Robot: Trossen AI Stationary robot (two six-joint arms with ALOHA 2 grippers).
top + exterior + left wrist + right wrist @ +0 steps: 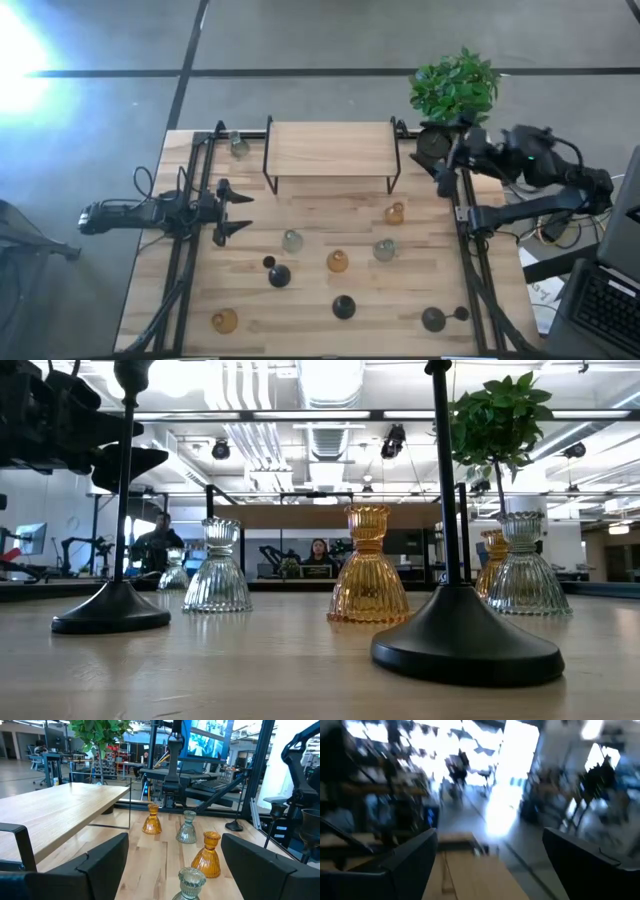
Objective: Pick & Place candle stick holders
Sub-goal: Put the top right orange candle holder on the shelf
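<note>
We see the candle stick holders scattered loosely over the pale wooden worktop [310, 215], all standing upright and apart from one another, none yet on the low wooden shelf with black metal legs [330, 148] at the far side. That spread, we judge, is a starting layout: each piece has room around it for a claw to come down.

Among them are a ribbed amber glass holder [338, 262] near the middle, a clear-grey ribbed glass holder [292, 240] just beside it toward the left arm, another amber one [395, 213] nearer the shelf, and a black round-based holder with a thin stem [343, 306] at the near edge.

The left claw [238, 212] hovers at the left side of the worktop with its fingers spread wide and nothing between them, pointed toward the clear-grey holder. The right claw [442, 172] sits back by the black pot with the green plant [455, 88], also wide and empty.

Beyond the worktop lies a grey concrete floor; the low view shows an open workshop with ceiling ducts and two people seated far off.
</note>
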